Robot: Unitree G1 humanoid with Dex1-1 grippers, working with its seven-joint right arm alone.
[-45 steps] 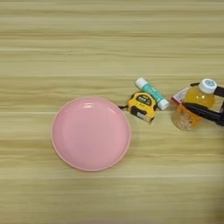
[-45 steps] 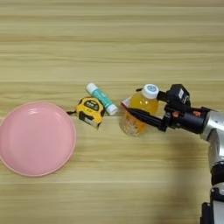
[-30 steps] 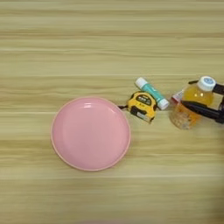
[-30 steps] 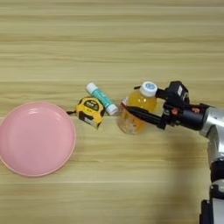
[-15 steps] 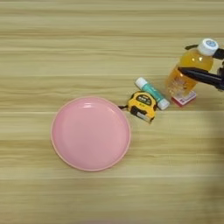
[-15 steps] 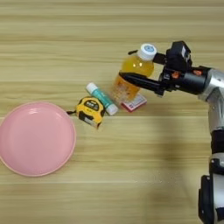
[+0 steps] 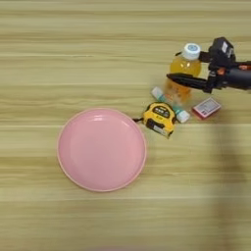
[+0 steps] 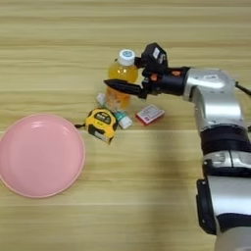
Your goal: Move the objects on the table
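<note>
In the left eye view, a small orange-juice bottle with a white cap stands above the table, filled with orange liquid almost up to its neck, and the right gripper has its two black fingers closed around the bottle's body, one finger running across the front of it from the right; whether the bottle's base touches the wood or hangs just above it cannot be told. Just below the bottle lies a teal-white glue stick, slanted, its middle hidden behind the bottle's foot, its upper white end in view and its lower white end beside a yellow-black tape measure, which rests touching the stick's lower side with its black strap trailing toward the left. A small flat red-white packet lies on the wood to the right of the stick, apart from it, under the gripper's wrist. To the left of the tape measure sits a large pink round plate, holding nothing, its rim near the strap's end. In the right eye view the same cluster shows further left, and the silver forearm comes up from the bottom right edge and bends left to the gripper, whose fingers clasp the bottle at mid-body; the packet lies below the wrist, the glue stick and tape measure below the bottle, and the plate lies bare at the left edge
</note>
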